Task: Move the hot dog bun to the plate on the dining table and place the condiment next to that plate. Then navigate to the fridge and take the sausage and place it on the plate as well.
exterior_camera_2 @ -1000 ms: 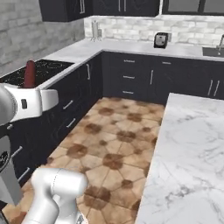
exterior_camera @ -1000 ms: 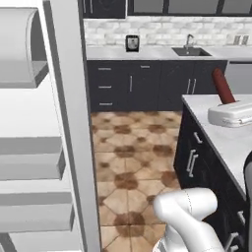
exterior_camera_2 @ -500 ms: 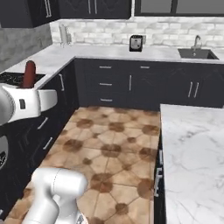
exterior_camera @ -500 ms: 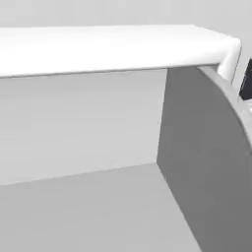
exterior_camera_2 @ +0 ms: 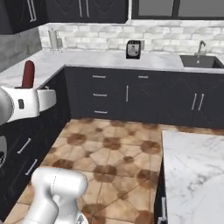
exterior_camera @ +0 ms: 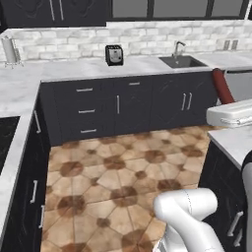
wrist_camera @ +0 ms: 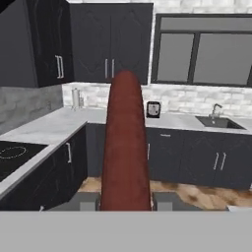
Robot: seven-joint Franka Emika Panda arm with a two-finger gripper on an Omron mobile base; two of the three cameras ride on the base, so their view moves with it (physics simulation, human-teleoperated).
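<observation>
Red-brown and smooth, the sausage [wrist_camera: 126,142] stands straight up between the two dark fingertips [wrist_camera: 84,201] in the hand view, its lower end sunk between them and its rounded top rising well above them. The gripper [wrist_camera: 125,202] is clamped on the sausage, one finger pressed to each side. It is a slim, matte cylinder of even thickness, slightly darker along its edges.

From the left base view the sausage [exterior_camera: 222,86] shows as a short dark red stub leaning a little, poking up from the white hand of the gripper [exterior_camera: 231,112] at the right edge, above a corner of the white marble dining table [exterior_camera: 235,142]. In the right base view the sausage [exterior_camera_2: 28,74] rises upright from the gripper [exterior_camera_2: 30,89] at the left edge, held in the air over the dark cabinets there, and the marble top of the dining table [exterior_camera_2: 192,175] fills the lower right corner.

Below lies a tiled floor [exterior_camera: 113,182] of tan and brown octagons. Farther off runs a grey counter [exterior_camera_2: 109,59] over dark cabinets, carrying a black toaster [exterior_camera_2: 133,49], a sink [exterior_camera: 182,60] with a tap, and a paper towel holder [exterior_camera: 9,51] by the white brick wall.
</observation>
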